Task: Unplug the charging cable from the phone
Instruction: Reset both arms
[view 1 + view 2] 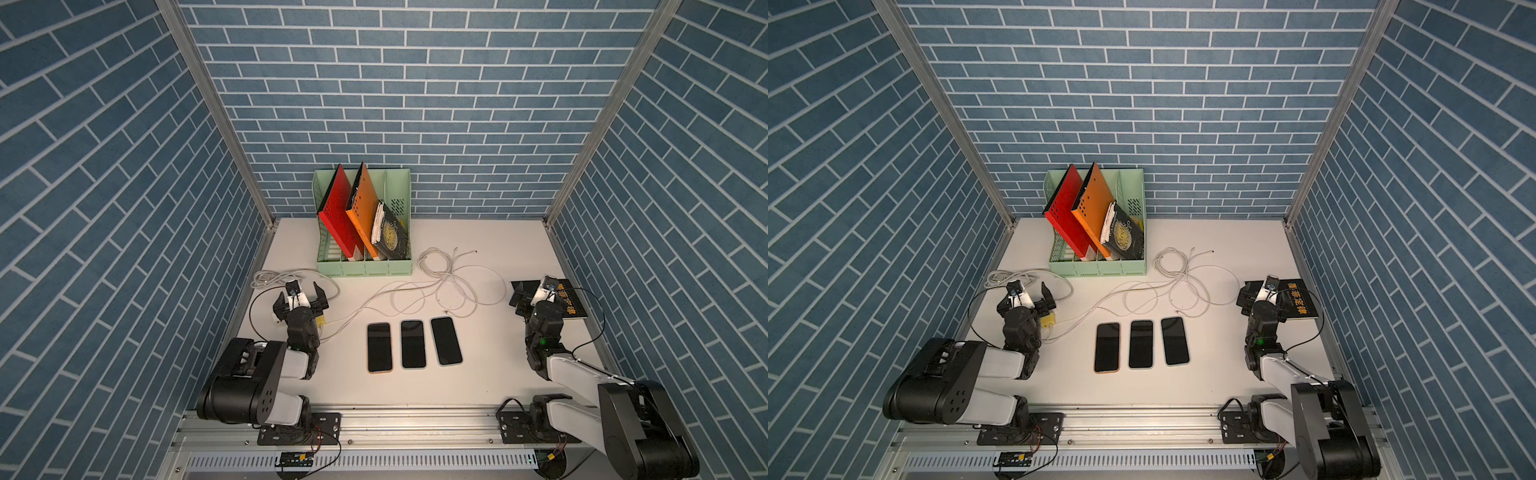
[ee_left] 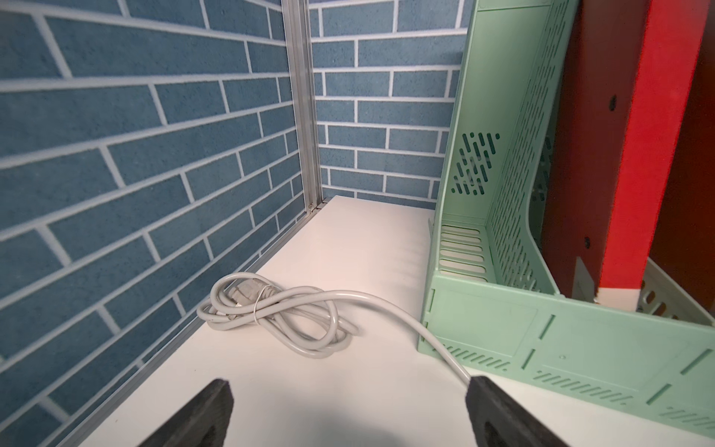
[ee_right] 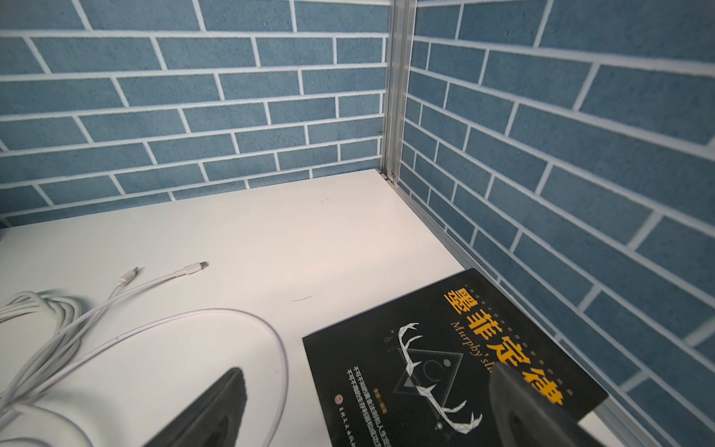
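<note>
Both arms sit folded low at the near corners of the table (image 1: 478, 374), wrists pointing toward the back wall. The left gripper (image 2: 348, 385) hangs with its jaws wide apart and empty, near a bundled grey cord (image 2: 278, 313). The right gripper (image 3: 367, 371) is spread just as wide, empty, over a black book (image 3: 445, 348). Three phones (image 1: 413, 344) lie side by side between the arms, with white cables (image 1: 436, 282) sprawled just beyond them. We cannot tell whether any cable is plugged in. The left wrist partly hides a yellow object (image 1: 1048, 320).

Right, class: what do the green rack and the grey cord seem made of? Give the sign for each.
Rack: probably moulded plastic, matt; slotted vents, even pale-green colour. Cord: likely rubbery plastic sheath, smooth; it bends in soft loops.
</note>
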`<action>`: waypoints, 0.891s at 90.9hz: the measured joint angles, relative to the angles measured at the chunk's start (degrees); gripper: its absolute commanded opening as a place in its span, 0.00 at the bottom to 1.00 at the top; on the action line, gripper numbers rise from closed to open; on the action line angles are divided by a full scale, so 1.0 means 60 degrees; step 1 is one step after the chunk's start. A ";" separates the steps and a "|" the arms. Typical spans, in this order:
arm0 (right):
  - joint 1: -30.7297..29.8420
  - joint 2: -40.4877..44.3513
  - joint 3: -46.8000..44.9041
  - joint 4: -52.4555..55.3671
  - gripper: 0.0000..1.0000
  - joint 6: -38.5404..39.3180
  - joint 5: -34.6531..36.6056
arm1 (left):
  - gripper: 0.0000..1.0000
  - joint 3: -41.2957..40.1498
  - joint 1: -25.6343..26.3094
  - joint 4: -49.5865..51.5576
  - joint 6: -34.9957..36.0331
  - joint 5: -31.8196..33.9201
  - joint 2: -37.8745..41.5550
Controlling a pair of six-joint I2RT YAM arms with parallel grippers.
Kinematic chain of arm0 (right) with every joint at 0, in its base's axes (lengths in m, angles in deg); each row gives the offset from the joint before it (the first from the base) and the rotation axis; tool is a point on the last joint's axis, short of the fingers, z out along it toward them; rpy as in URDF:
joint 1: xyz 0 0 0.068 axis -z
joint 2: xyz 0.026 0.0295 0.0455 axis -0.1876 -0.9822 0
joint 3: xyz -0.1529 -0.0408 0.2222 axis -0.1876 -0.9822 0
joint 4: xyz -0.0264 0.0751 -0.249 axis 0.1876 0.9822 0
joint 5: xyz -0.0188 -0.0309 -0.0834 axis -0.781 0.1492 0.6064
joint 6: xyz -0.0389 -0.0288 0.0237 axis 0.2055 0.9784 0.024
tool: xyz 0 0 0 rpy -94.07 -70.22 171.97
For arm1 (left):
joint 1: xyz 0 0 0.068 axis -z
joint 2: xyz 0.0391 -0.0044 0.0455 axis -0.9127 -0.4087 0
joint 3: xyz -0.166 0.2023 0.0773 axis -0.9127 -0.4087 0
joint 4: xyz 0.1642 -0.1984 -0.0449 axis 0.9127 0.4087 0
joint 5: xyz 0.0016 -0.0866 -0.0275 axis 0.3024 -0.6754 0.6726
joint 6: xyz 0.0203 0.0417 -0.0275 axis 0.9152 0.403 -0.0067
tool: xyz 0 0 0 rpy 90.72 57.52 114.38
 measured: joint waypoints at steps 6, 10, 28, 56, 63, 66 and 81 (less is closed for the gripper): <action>0.0007 -0.0222 -0.0215 -0.0597 0.99 0.0062 -0.0076 | 1.00 -0.0080 0.0000 -0.0594 0.0131 -0.0259 -0.0277; 0.0022 -0.0415 -0.0375 -0.1027 0.99 0.0113 -0.0149 | 1.00 -0.0066 0.0000 -0.0732 0.0248 -0.0488 -0.0419; 0.0182 -0.1392 -0.0667 -0.2601 0.99 0.0623 -0.0954 | 1.00 0.0229 0.0000 -0.0732 0.0550 -0.1249 -0.0525; 0.0645 -0.3479 -0.0317 -0.4477 0.99 0.0973 -0.1876 | 1.00 0.0346 0.0000 -0.0674 0.0397 -0.0572 -0.0568; 0.0648 -0.3475 -0.0233 -0.4528 1.00 0.0976 -0.1891 | 1.00 0.0346 0.0000 -0.0674 0.0375 -0.0474 -0.0568; 0.0648 -0.3475 -0.0200 -0.4517 0.99 0.0980 -0.1923 | 1.00 0.0346 0.0000 -0.0678 0.0364 -0.0441 -0.0576; 0.0648 -0.3479 -0.0149 -0.4503 0.99 0.1038 -0.2113 | 1.00 0.0346 0.0000 -0.0670 0.0328 -0.0372 -0.0576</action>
